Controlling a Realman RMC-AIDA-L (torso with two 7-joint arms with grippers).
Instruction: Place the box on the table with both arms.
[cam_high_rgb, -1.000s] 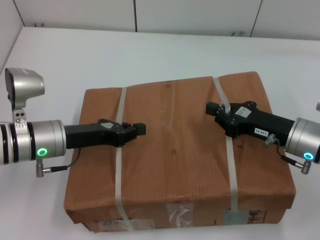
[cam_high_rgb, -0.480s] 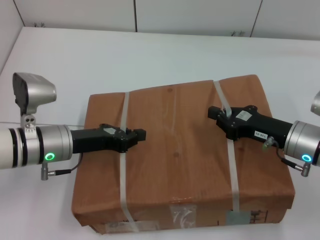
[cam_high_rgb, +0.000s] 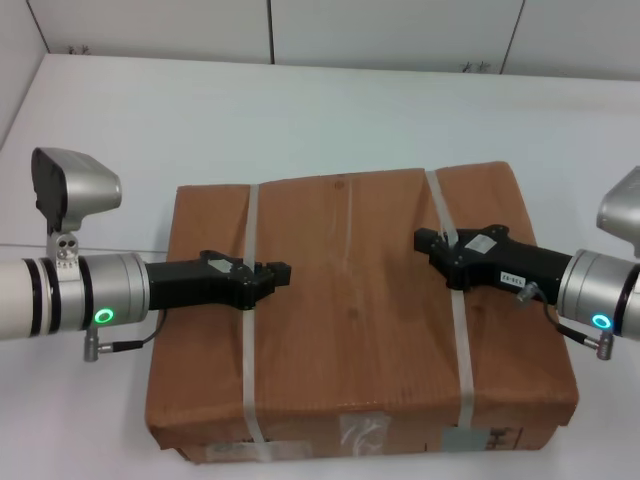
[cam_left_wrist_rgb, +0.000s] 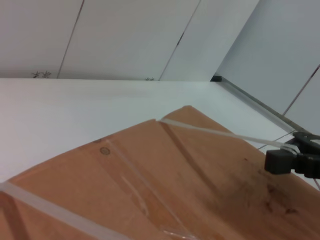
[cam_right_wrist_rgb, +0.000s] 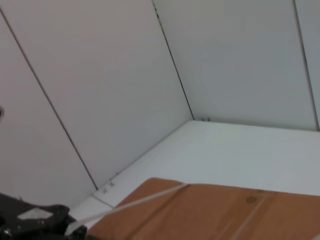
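One cardboard box (cam_high_rgb: 350, 320) just above white table (cam_high_rgb: 300, 110), two pale straps, left gripper (cam_high_rgb: 278, 274) and right gripper (cam_high_rgb: 428, 242) each over one strap, grip states indeterminate.

Pale panelled wall (cam_high_rgb: 400, 30) behind.

We see the brown cardboard box (cam_high_rgb: 350, 320), bound by two pale straps, flat-topped, toward six o'clock just above the white bench (cam_high_rgb: 300, 110).
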